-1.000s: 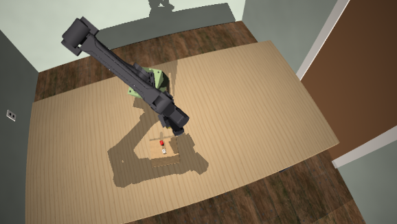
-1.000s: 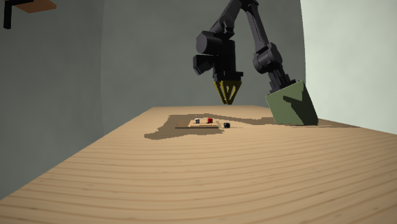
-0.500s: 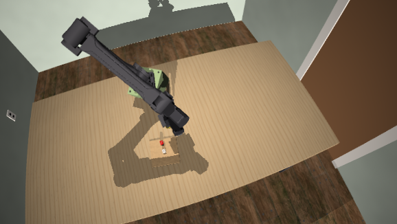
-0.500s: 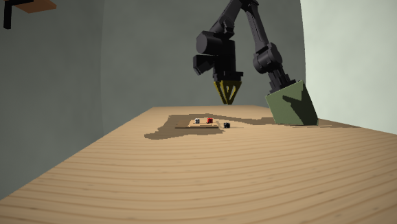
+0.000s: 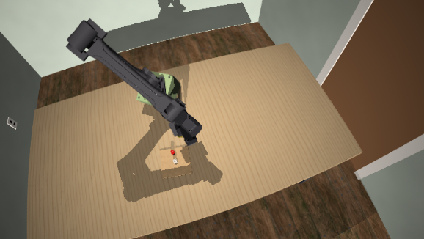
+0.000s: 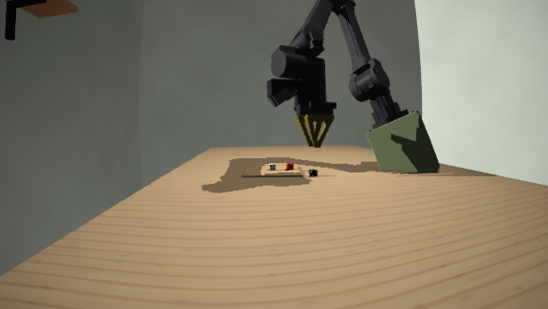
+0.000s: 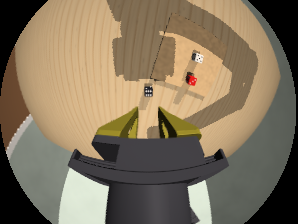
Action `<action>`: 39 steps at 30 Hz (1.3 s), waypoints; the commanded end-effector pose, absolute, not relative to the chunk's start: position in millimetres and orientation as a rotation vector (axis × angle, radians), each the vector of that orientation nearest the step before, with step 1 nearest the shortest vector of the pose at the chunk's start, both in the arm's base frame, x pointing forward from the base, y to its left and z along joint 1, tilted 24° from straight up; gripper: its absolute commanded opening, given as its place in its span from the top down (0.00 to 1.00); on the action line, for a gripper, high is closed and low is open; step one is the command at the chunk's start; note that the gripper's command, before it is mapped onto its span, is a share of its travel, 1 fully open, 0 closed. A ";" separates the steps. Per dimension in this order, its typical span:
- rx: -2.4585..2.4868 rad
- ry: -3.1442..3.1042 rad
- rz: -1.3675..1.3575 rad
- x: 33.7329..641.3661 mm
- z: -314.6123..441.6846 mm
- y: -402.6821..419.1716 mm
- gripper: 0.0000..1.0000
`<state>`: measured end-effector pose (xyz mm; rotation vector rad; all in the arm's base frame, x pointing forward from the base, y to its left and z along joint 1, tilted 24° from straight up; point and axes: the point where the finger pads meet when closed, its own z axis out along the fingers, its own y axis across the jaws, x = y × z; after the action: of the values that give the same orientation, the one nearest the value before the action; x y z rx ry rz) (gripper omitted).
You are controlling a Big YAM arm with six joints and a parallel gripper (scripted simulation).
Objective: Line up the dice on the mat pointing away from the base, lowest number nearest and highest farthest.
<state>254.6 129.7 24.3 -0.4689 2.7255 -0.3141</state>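
Currently my gripper [image 6: 316, 145] [image 7: 148, 110] hangs above the table [image 5: 264, 110] [image 6: 265, 227] [image 7: 65, 55], part-open and holding nothing; the black die [image 6: 313, 172] [image 7: 148, 91] sits off the mat [image 5: 166, 165] [image 6: 280, 174] [image 7: 210, 70], just ahead of the fingertips in my wrist view, so I judge I must reach forward and down

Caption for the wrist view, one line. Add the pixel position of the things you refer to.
Open claw [image 7: 148, 110] above the table, black die [image 7: 148, 91] off the mat [image 7: 170, 70], red [image 7: 192, 80] and white [image 7: 198, 58] dice on it.
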 end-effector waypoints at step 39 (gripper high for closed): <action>-0.456 2.702 -0.297 282.4 -9.7 126.1 0.70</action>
<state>271.5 123.3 -14.6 -0.4684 2.7270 -0.3157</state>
